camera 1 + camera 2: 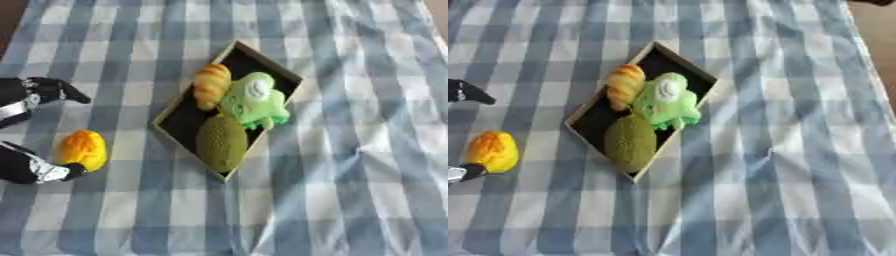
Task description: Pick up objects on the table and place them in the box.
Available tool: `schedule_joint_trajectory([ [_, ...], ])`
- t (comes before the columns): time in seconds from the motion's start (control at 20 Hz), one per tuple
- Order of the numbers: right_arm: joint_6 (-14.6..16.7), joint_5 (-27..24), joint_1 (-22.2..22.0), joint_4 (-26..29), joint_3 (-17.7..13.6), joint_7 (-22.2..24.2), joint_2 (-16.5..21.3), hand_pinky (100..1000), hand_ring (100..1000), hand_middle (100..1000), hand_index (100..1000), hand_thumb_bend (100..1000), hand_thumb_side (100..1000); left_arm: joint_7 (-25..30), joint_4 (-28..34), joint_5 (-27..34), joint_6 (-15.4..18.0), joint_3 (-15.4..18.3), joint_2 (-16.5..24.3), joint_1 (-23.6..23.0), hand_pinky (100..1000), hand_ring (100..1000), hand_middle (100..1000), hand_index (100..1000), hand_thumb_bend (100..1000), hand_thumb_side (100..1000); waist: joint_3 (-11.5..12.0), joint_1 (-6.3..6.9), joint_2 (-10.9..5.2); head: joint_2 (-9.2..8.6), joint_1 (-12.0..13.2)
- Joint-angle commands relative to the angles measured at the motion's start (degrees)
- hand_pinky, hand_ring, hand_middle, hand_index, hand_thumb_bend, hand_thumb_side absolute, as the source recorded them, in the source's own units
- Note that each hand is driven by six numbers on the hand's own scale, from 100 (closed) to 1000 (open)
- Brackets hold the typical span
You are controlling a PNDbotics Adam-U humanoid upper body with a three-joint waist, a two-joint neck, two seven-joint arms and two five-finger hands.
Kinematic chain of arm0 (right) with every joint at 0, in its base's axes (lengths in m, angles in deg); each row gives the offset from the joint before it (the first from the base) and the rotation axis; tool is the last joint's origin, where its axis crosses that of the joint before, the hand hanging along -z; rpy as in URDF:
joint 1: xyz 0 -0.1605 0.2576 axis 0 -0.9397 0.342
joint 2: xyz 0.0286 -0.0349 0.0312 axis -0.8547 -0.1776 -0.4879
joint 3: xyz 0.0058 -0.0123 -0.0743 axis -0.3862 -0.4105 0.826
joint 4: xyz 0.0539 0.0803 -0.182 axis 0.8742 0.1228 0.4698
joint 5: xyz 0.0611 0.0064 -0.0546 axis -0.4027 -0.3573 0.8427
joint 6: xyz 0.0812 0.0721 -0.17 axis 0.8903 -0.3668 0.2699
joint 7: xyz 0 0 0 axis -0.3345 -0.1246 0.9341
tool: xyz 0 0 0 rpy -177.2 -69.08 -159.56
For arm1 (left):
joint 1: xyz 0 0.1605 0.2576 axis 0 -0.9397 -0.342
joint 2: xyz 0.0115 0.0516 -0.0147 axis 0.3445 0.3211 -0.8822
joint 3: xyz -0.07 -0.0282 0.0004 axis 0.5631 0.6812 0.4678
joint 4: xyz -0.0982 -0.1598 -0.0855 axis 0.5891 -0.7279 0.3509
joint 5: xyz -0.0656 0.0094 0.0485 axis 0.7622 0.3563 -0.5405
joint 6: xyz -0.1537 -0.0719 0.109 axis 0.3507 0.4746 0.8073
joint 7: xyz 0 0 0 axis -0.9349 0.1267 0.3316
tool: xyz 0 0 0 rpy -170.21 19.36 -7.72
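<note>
A yellow-orange fruit-shaped toy (81,149) lies on the checked cloth at the left. My left hand (42,91) comes in from the left edge and straddles it, open: the upper fingers sit well above the toy, while a lower finger (54,172) touches its bottom left side. To the right lies the black box with a wooden rim (268,60), set diagonally. It holds an orange bread roll (211,85), a green frog plush (254,100) and an olive-green oval fruit (220,143). My right hand shows in neither view.
A blue and white checked cloth (367,165) covers the whole table, with wrinkles to the right of the box and below it. The table's bare edge (881,60) shows at the far right.
</note>
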Motion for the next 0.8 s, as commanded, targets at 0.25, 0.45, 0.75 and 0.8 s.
schedule_joint_trajectory([
  [0.25, -1.02, -0.91, 0.38, 0.95, -0.97, -0.52, 0.46, 887, 865, 774, 802, 100, 496, 2.99, -3.94, -1.44, -0.23, -1.52, -0.75, 2.07, 885, 915, 825, 907, 579, 288, -0.21, 1.00, -1.07, 0.42, 0.52],
  [0.45, -1.26, -1.03, 0.10, 0.95, -0.97, -0.58, 0.34, 887, 863, 773, 799, 100, 503, 4.03, -8.34, -3.81, 0.40, -2.78, -2.05, 3.44, 889, 914, 830, 909, 597, 264, -0.33, 1.01, -1.02, 0.49, 0.68],
  [0.75, -1.42, -1.34, -0.10, 0.95, -0.98, -0.78, 0.01, 886, 861, 771, 795, 100, 513, 3.74, -13.16, -4.86, 1.20, -3.84, -4.30, 5.18, 877, 891, 821, 911, 569, 304, -0.37, 1.14, -0.80, 0.47, 0.76],
  [0.8, -1.46, -1.34, -0.16, 0.95, -0.96, -0.74, 0.00, 886, 861, 771, 795, 100, 512, 3.45, -13.60, -4.59, 1.32, -3.99, -4.72, 5.50, 870, 883, 813, 909, 562, 308, -0.39, 1.12, -0.78, 0.42, 0.75],
])
